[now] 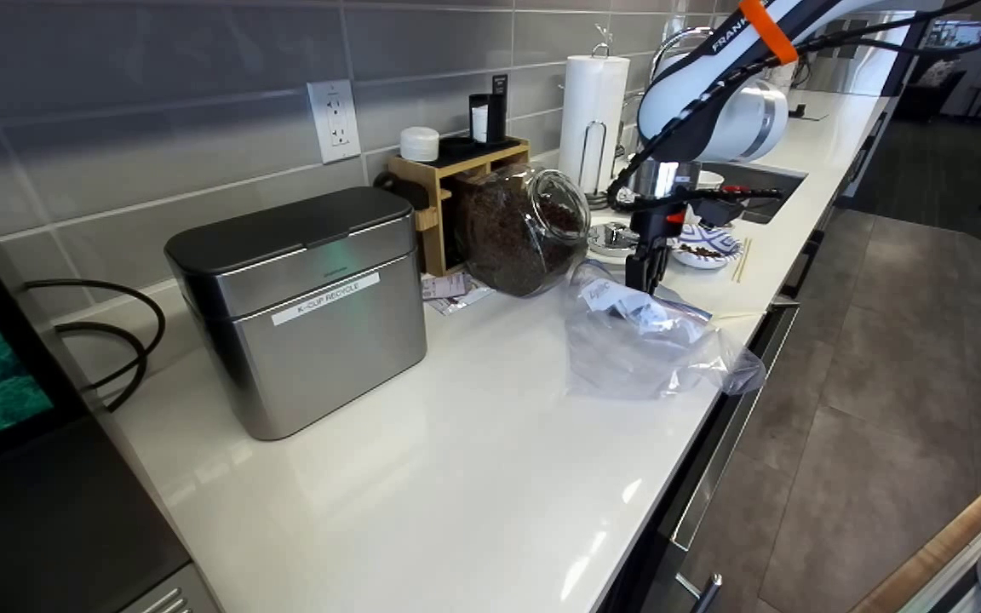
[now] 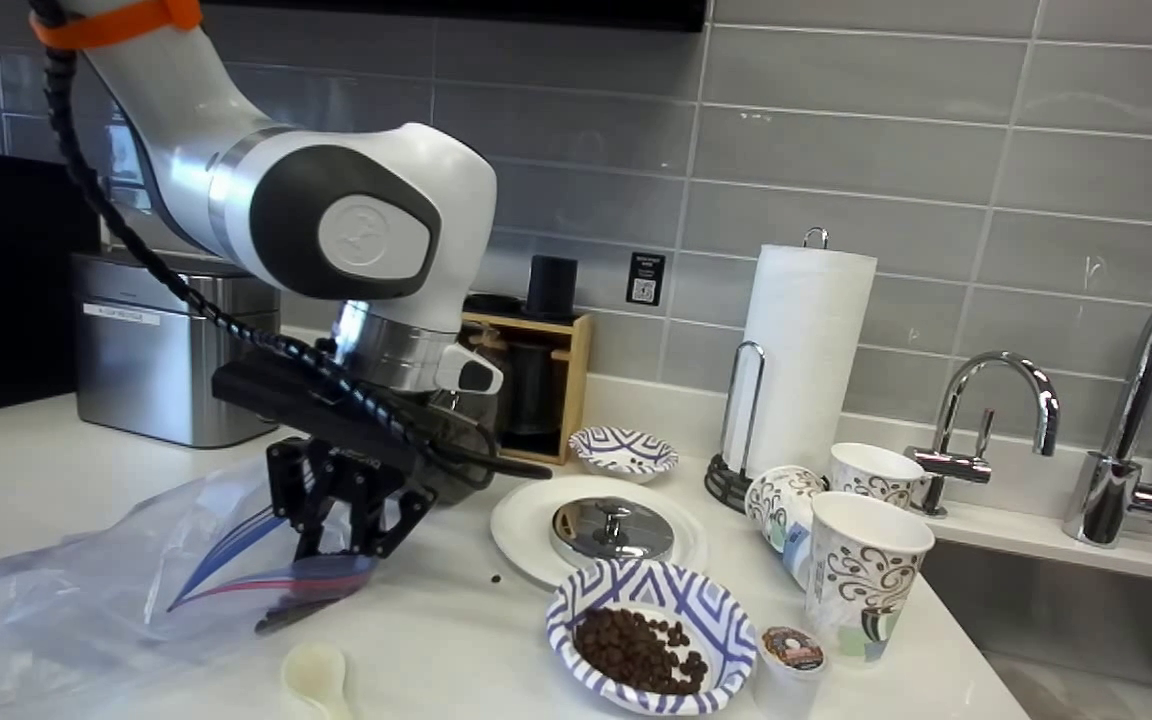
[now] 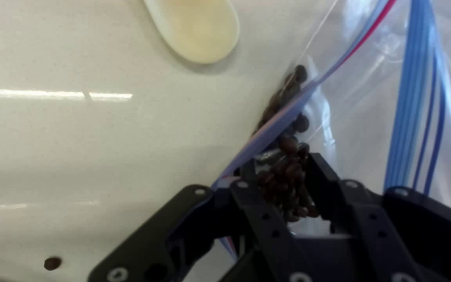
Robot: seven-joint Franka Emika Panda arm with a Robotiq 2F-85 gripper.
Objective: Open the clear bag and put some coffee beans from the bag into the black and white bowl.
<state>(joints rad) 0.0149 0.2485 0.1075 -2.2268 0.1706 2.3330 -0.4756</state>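
Observation:
The clear zip bag [image 1: 652, 362] lies on the counter with its mouth open; it also shows in an exterior view [image 2: 86, 600] and the wrist view [image 3: 366, 102]. Coffee beans [image 3: 286, 184] are heaped inside it near the mouth. My gripper [image 3: 283, 166] points down into the bag's mouth, fingers apart, with beans visible between the fingertips. It also shows in both exterior views [image 1: 646, 285] [image 2: 338, 552]. A blue-purple and white patterned bowl [image 2: 721, 620] holding some beans stands near the bag; it also shows in an exterior view [image 1: 708, 237]. A similar bowl [image 2: 624, 452] stands farther back.
A white spoon [image 2: 316, 675] lies beside the bag. A white plate [image 2: 511, 540] carries a metal lid [image 2: 611, 530]. Paper cups [image 2: 866, 560] and a coffee pod [image 2: 791, 660] stand by the bowl. A glass jar [image 1: 524, 230] and steel bin [image 1: 329, 323] stand behind.

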